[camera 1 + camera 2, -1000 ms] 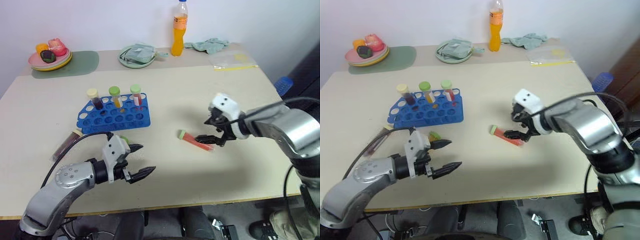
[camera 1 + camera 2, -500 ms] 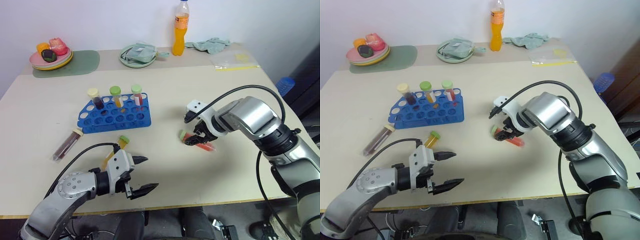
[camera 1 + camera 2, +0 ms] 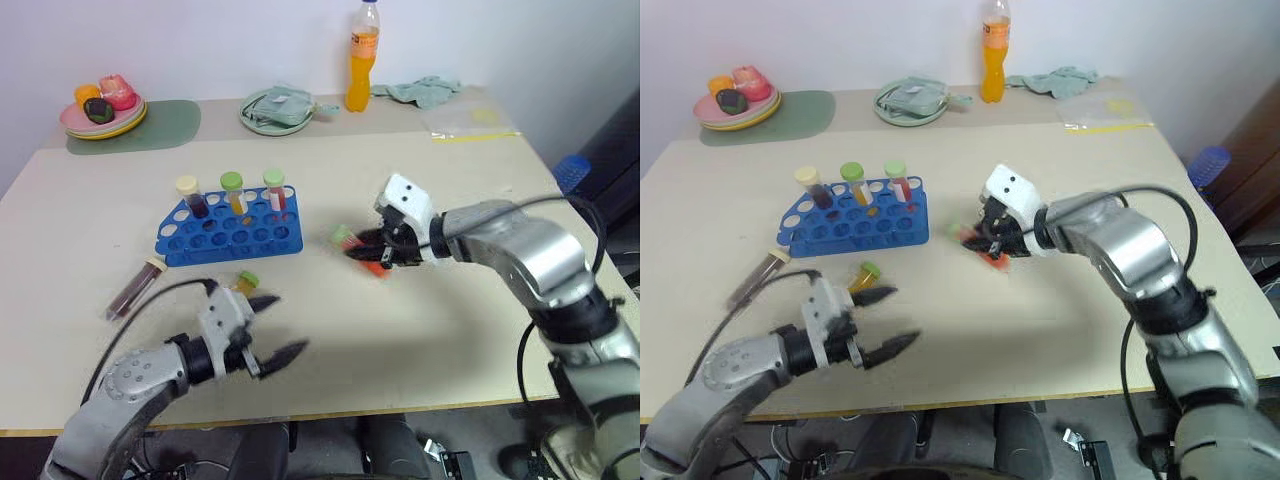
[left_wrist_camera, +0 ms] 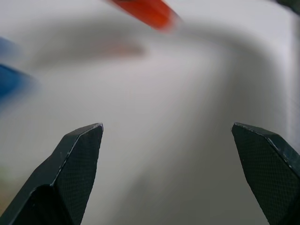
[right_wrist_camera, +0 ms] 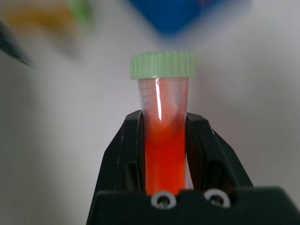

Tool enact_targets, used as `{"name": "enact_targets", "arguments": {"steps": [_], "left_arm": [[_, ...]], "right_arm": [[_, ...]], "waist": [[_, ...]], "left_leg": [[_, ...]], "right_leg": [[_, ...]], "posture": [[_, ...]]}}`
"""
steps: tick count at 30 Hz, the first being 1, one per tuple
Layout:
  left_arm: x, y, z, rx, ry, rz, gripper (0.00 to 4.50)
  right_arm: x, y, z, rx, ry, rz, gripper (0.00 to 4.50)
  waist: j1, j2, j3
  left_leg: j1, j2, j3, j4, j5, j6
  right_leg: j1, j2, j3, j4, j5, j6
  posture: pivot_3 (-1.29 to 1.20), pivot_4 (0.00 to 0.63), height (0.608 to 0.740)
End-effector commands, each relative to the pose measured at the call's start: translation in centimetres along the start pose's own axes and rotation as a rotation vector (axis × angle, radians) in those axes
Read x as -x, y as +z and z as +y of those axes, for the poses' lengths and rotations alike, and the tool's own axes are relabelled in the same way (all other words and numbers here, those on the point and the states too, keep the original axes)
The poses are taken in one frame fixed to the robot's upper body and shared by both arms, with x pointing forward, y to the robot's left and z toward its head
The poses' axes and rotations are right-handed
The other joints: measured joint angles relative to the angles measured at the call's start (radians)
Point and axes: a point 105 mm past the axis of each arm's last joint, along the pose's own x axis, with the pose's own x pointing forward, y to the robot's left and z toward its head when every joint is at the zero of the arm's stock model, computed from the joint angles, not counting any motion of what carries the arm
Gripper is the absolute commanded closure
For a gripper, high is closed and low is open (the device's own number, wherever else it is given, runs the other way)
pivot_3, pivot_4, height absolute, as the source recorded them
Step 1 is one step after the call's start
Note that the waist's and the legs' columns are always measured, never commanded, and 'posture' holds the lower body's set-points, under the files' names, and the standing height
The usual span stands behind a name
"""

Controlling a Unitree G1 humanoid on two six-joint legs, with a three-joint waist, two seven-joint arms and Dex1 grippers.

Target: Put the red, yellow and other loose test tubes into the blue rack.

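1. Left eye view: right gripper (image 3: pixel 377 252) clamped on red tube (image 3: pixel 362 251), green cap toward blue rack (image 3: pixel 228 232), lifted clear of table (image 3: pixel 430 310). A second back: same tube flat on the table, fingers spread beside it.
2. Same view, count: three capped tubes upright in the rack's far row; two loose tubes on the table, dark tube (image 3: pixel 136 288) left of the rack, yellow tube (image 3: pixel 240 284) just in front of it. Held tube makes six in all.
3. Left gripper (image 3: pixel 268 330) low near the table's front edge, fingers wide apart, nothing between them; yellow tube just beyond.
4. Right eye view: same layout, red tube (image 3: pixel 983 246) just right of the rack.
5. Left wrist view: two black fingertips (image 4: pixel 77 154) well apart over bare table; orange-red tube end beyond, blurred.
6. Right wrist view: close detail not given from the head: both pads pressed on the tube's sides, ribbed green cap (image 5: pixel 163 64) beyond the fingertips, red liquid between.
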Motion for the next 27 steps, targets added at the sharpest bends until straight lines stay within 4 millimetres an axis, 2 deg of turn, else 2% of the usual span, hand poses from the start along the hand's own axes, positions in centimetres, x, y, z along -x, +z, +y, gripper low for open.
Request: {"name": "enact_targets", "arguments": {"steps": [1, 6, 8, 10, 12, 19, 27], "left_arm": [[1.3, 1.1, 3.0, -0.011, 0.160, -0.050, 0.00], [3.2, 0.7, 5.7, -0.047, 0.278, -0.048, 0.00], [3.9, 0.9, 6.4, -0.050, 0.304, -0.055, 0.00], [5.0, 1.0, 7.4, -0.057, 0.339, -0.049, 0.00], [5.9, 0.6, 8.1, -0.051, 0.363, -0.031, 0.00], [7.4, -1.0, 8.3, -0.021, 0.379, 0.023, 0.00], [7.2, -1.9, 7.7, -0.007, 0.365, 0.043, 0.00]], "right_arm": [[-0.2, 4.9, 0.1, 0.092, -0.093, -0.368, 3.77], [-4.4, 6.9, -0.3, -0.027, -0.292, -0.669, 3.77], [-5.8, 7.2, 0.4, -0.041, -0.272, -0.699, 3.77], [-8.1, 6.6, 1.4, -0.070, -0.243, -0.696, 3.77], [-9.7, 5.9, 1.6, -0.079, -0.253, -0.688, 3.77], [-11.2, 4.1, 0.9, -0.085, -0.306, -0.641, 3.77], [-12.8, 3.2, 0.6, -0.075, -0.321, -0.580, 3.77]], "waist": [[-0.008, 0.000, 0.000], [-0.020, 0.000, -0.001], [-0.017, 0.001, 0.000], [-0.013, 0.000, -0.001], [-0.015, 0.000, -0.001], [-0.019, 0.001, 0.000], [-0.031, 0.001, 0.000]], "left_leg": [[0.001, 0.000, 0.000, 0.000, 0.000, 0.000], [0.002, 0.001, 0.000, -0.002, 0.001, -0.002], [0.002, 0.001, 0.000, -0.002, 0.002, -0.003], [0.002, 0.001, -0.001, -0.002, 0.002, -0.003], [0.002, 0.001, -0.001, -0.002, 0.002, -0.004], [0.002, 0.001, -0.001, -0.003, 0.002, -0.004], [0.002, 0.001, -0.001, -0.004, 0.002, -0.004]], "right_leg": [[0.000, 0.001, 0.000, 0.001, 0.000, 0.000], [-0.001, 0.003, 0.003, 0.003, 0.000, -0.001], [-0.002, 0.003, 0.003, 0.003, 0.000, -0.001], [-0.002, 0.003, 0.003, 0.002, 0.000, -0.001], [-0.002, 0.003, 0.003, 0.002, 0.000, -0.001], [-0.003, 0.003, 0.003, 0.003, 0.000, -0.001], [-0.004, 0.004, 0.003, 0.003, 0.000, -0.002]], "posture": [[0.00, 0.150, 0.740], [0.00, 0.150, 0.740], [0.00, 0.150, 0.740], [0.00, 0.150, 0.740], [0.00, 0.150, 0.740], [0.00, 0.150, 0.740], [0.00, 0.150, 0.740]]}}
